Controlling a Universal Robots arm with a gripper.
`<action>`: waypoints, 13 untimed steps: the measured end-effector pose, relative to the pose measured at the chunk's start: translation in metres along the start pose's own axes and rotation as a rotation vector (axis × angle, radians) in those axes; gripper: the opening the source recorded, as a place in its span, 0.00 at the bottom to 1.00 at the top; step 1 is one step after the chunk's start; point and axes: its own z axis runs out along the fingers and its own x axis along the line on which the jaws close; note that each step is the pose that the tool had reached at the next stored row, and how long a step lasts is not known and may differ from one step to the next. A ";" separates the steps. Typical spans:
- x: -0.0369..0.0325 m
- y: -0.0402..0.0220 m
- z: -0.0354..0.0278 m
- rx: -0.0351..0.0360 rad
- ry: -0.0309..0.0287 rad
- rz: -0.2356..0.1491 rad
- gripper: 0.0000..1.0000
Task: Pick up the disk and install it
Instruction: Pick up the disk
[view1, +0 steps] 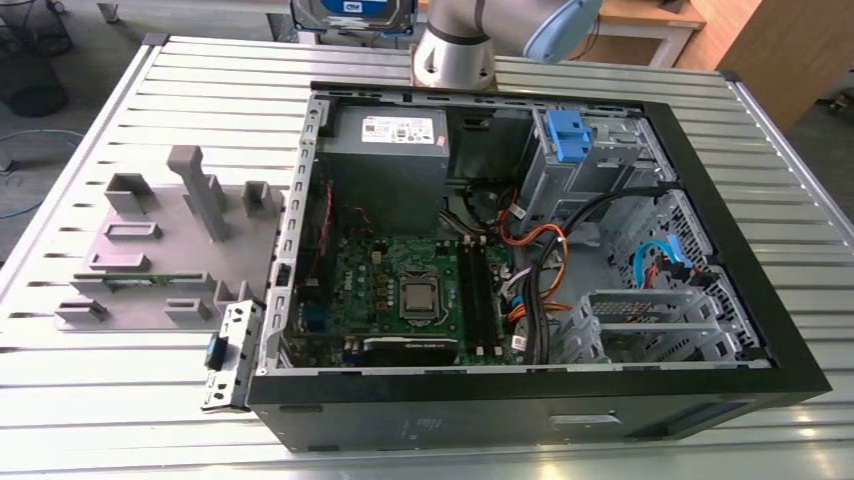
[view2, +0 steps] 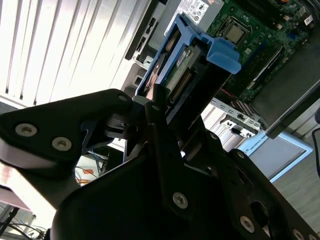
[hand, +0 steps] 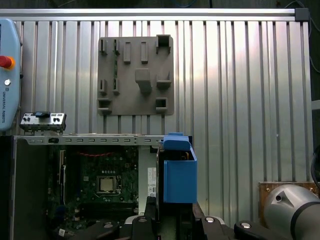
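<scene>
Ribbed aluminium slats make up the desk (view1: 94, 420). On it lies an open computer case (view1: 534, 405) with its motherboard (view1: 400, 290) exposed. A grey fixture plate (view1: 147, 250) sits just beside the case on the exterior view's left. Against the case's far wall stands a grey metal box (view1: 387, 150) with a white sticker. Further to the exterior view's right is a drive cage topped by a small blue latch (view1: 566, 135).

The disk (view2: 192, 62) is off the desk and in the air. The exterior view shows it at the far edge of the scene, just beside the arm on the exterior view's left. In the second wrist view the hand (view2: 150, 107) is closed round one end of it, with a black finger (view2: 157, 115) lying against the drive. The free end, with the carrier's blue tab, points towards the case.

It will likely handle as a stiff, fairly dense block that takes knocks badly. The plastic carrier probably flexes a little. The long side rails look like the best place to hold it, since that keeps pressure off the label face and the bare circuit board.
</scene>
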 end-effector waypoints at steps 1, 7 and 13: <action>0.0000 0.0000 0.0000 0.0000 -0.0001 0.000 0.35; -0.0001 -0.0007 0.0000 0.0000 0.0000 0.000 0.35; 0.0016 -0.0007 0.0001 0.0000 0.0000 0.000 0.35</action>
